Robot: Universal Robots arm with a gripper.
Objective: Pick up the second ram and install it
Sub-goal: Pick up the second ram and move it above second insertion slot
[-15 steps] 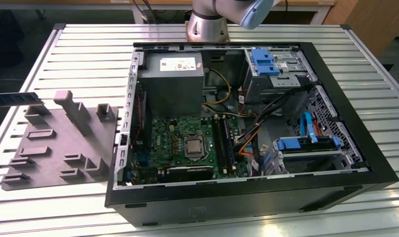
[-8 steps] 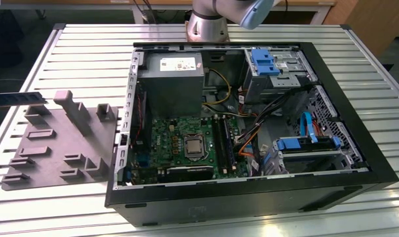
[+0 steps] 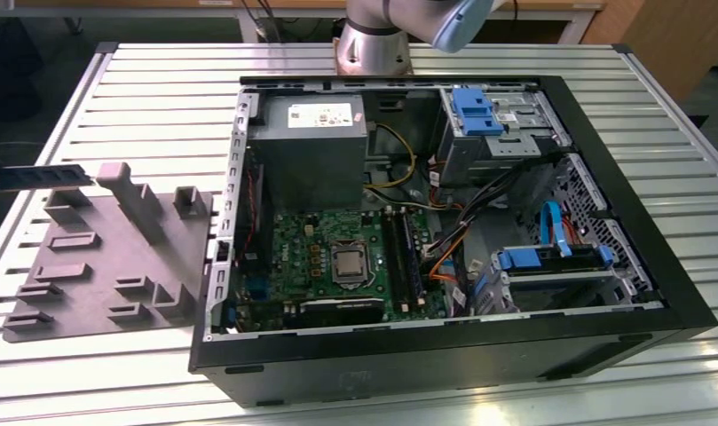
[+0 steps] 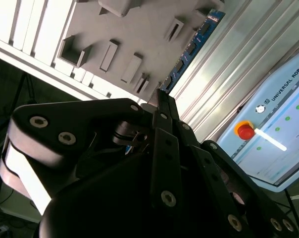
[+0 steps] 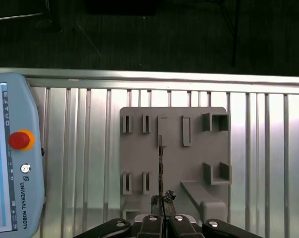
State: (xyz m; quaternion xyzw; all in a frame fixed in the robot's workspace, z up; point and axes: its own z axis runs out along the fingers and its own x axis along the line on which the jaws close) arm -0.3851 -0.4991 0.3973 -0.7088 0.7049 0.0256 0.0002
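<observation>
A: Gripping the second ram by one end?
B: Yes; the gripper clamps it over the grey holder. Held so far out, it could twist or slip loose.

Slatted metal table, seemingly dark floor

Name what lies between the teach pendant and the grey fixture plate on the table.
Bare table slats, as the first wrist view shows: nothing sits between the teach pendant and the grey fixture plate.
</observation>
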